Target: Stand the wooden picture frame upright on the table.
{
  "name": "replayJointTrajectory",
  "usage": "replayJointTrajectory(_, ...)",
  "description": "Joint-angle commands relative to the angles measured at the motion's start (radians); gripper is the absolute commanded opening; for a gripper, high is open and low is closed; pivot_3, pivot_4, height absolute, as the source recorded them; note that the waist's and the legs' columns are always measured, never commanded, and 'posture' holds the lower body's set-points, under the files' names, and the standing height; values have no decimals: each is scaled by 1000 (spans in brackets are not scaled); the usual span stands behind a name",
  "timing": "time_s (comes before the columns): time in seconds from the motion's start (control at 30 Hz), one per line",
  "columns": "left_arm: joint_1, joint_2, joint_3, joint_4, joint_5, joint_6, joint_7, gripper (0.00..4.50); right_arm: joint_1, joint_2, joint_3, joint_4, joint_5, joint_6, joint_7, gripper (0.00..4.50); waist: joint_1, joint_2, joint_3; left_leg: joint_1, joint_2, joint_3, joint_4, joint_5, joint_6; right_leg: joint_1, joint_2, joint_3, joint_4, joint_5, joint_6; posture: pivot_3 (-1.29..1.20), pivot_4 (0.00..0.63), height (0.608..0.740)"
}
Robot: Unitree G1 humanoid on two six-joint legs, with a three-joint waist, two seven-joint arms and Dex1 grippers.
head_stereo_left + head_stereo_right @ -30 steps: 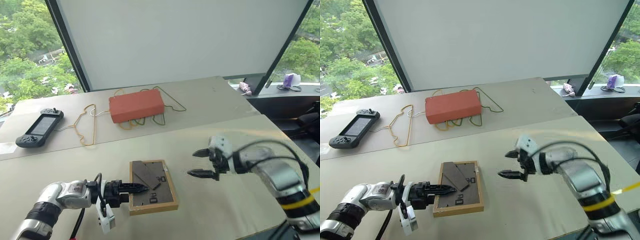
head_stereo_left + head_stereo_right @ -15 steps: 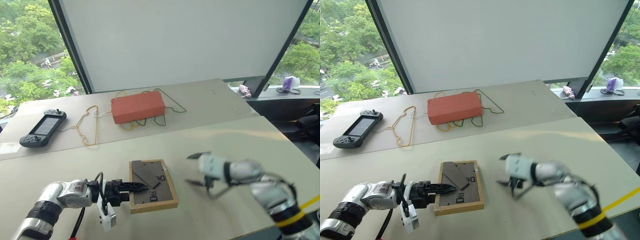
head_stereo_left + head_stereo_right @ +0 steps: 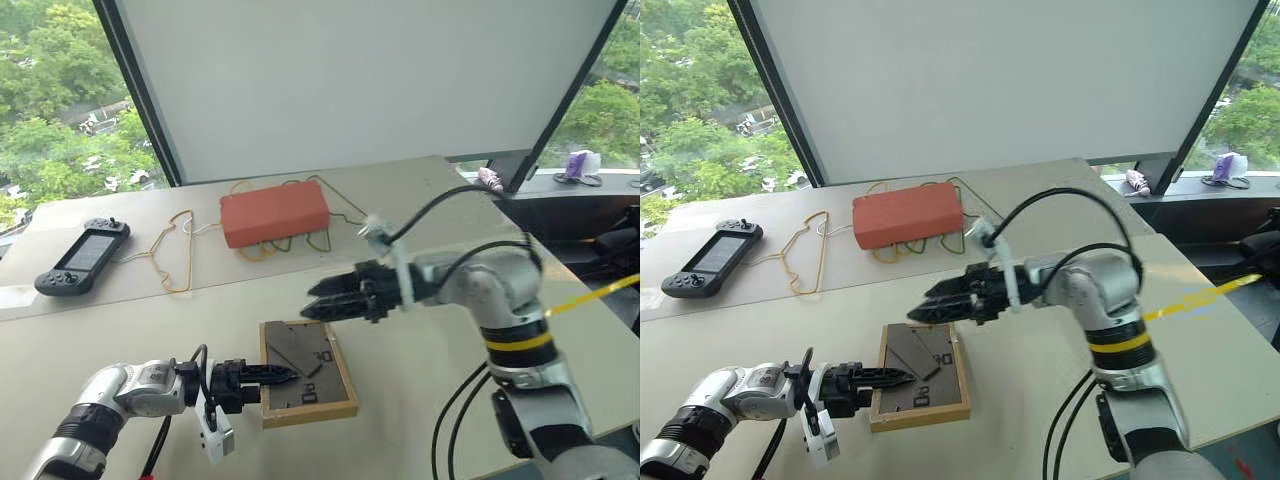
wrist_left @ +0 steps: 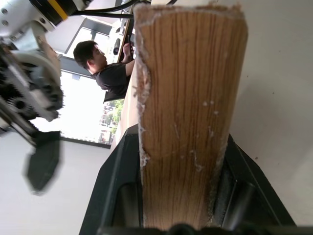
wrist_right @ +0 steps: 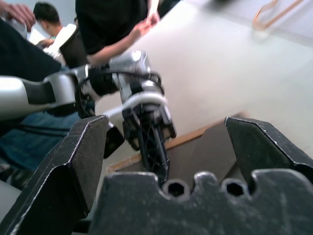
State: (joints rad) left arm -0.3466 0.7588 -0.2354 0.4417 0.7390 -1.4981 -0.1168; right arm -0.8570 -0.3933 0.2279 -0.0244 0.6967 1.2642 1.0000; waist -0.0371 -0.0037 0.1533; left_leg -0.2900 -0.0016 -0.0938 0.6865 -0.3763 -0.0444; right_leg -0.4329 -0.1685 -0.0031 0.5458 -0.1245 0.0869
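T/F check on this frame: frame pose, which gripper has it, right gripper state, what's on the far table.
1. The wooden picture frame lies flat on the table, dark back panel up. True.
2. The left gripper is closed on the frame's edge. True; the left wrist view shows the wood between its fingers.
3. The right gripper is clamped on the frame's far edge. False: its jaws are open and it hovers above the frame's far end, holding nothing.
4. The orange-red box sits on top of the frame. False: it sits apart on the far table, over some wire hangers.
5. A handheld game console lies at the far left. True.
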Motion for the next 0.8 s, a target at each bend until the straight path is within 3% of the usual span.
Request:
replayJointTrajectory(0.03,3,3,-3,-29,-36,10,-3,1162,8,-18,78,50,-65,-82,24,4446,-1,0,0,-2,0,0,0,0,0,-3,0,0,1,0,0,0,150,740)
replayJointTrajectory(0.23,28,8,-3,-61,-66,26,-19,1162,5,-6,134,154,-124,-157,62,4446,-14,0,0,-3,0,0,0,0,-1,-6,0,0,2,0,0,0,150,740)
replayJointTrajectory(0.43,36,8,-4,-81,-81,35,-31,1162,36,43,201,44,-99,-122,77,4446,-24,0,0,-3,0,0,0,0,-1,-6,0,0,2,0,0,0,150,740)
replayJointTrajectory(0.8,-6,-34,13,-28,-2,10,-12,1162,42,75,85,-72,-5,-60,46,4446,-23,0,0,-3,0,0,1,0,-1,-6,0,0,3,0,0,0,150,740)
